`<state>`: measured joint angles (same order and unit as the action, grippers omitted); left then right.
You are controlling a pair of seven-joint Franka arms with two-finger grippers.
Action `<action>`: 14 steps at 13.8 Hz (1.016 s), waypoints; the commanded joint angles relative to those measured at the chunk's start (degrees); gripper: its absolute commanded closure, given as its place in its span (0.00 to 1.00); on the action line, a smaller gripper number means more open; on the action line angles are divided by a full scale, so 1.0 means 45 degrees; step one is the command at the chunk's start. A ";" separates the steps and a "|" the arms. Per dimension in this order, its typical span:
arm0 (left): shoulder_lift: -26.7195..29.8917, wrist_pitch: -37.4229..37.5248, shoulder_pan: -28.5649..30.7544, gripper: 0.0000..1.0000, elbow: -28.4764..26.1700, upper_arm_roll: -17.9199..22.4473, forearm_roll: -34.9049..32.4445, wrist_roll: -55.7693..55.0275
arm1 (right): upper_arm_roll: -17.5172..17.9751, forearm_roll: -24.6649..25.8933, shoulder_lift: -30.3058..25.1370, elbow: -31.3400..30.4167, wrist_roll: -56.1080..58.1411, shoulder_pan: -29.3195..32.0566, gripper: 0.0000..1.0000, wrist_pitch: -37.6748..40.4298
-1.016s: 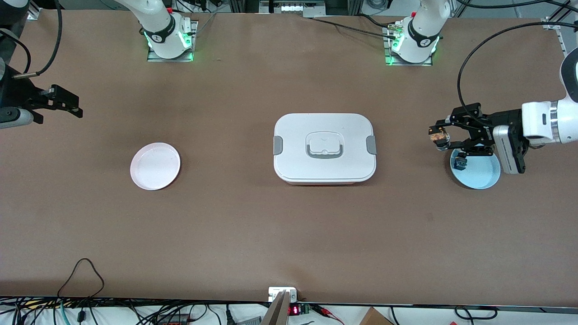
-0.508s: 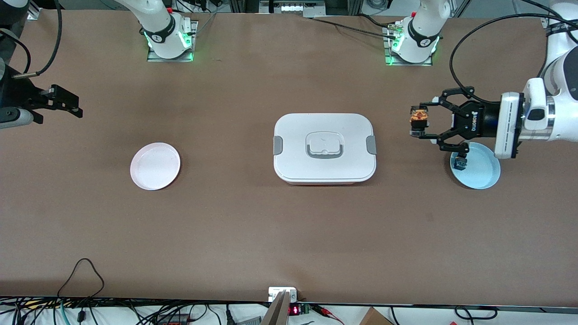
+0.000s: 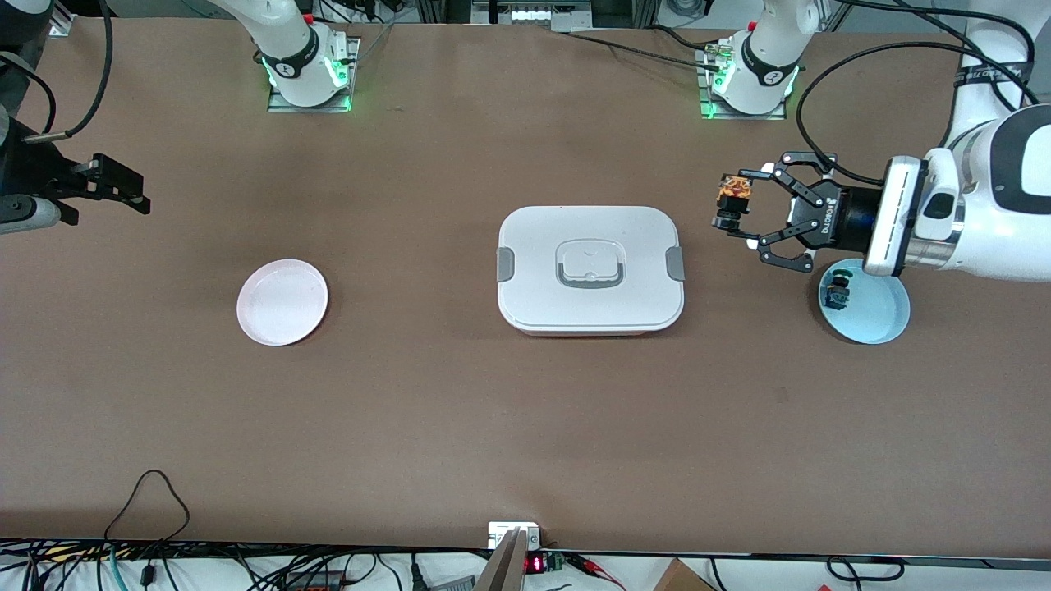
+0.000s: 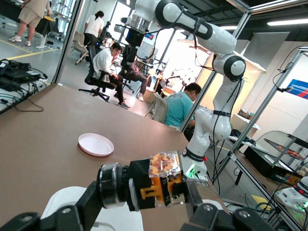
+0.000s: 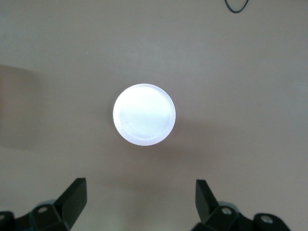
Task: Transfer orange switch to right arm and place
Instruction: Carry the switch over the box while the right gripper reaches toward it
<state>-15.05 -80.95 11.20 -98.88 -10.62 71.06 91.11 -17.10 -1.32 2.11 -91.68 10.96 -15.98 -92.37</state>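
The orange switch (image 3: 732, 202), a stubby black part with an orange body and a clear top, is clamped in my left gripper (image 3: 735, 212). The gripper lies level in the air, over bare table between the white box and the blue plate. In the left wrist view the switch (image 4: 161, 183) lies crosswise between the black fingers (image 4: 62, 216). My right gripper (image 3: 131, 193) hangs open at the right arm's end of the table. Nothing is between its fingers (image 5: 74, 198), and the pink plate (image 5: 144, 114) lies below it.
A white lidded box (image 3: 589, 268) with grey clasps stands mid-table. The pink plate (image 3: 282, 302) lies toward the right arm's end. A light blue plate (image 3: 880, 318) toward the left arm's end holds a small green-capped dark blue part (image 3: 837, 294). Cables run along the table's near edge.
My left gripper has risen from over the blue plate and swung toward the white box, turning level, with the orange switch still in it. The right arm has not moved.
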 commanded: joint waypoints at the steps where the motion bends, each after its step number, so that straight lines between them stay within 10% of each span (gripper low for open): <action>1: -0.0288 0.0507 -0.0321 1.00 0.0040 0.0095 0.0671 0.0786 | -0.0009 0.0020 0.0020 0.0197 0.0103 0.0055 0.00 -0.0020; 11: -0.1245 0.0587 -0.1921 1.00 -0.0038 0.0095 0.1648 0.1666 | 0.0148 -0.0212 0.1113 0.0158 0.0259 0.0115 0.00 -0.0469; 14: -0.1519 0.0509 -0.2449 1.00 -0.0018 0.0095 0.2116 0.2134 | 0.0128 -0.3619 0.1094 -0.0017 0.0318 0.0133 0.00 -0.0042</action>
<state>-21.17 -79.19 1.55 -99.07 -10.68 77.98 98.19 -16.38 -10.67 7.49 -91.95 11.48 -15.66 -94.75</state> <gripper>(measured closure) 0.264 0.000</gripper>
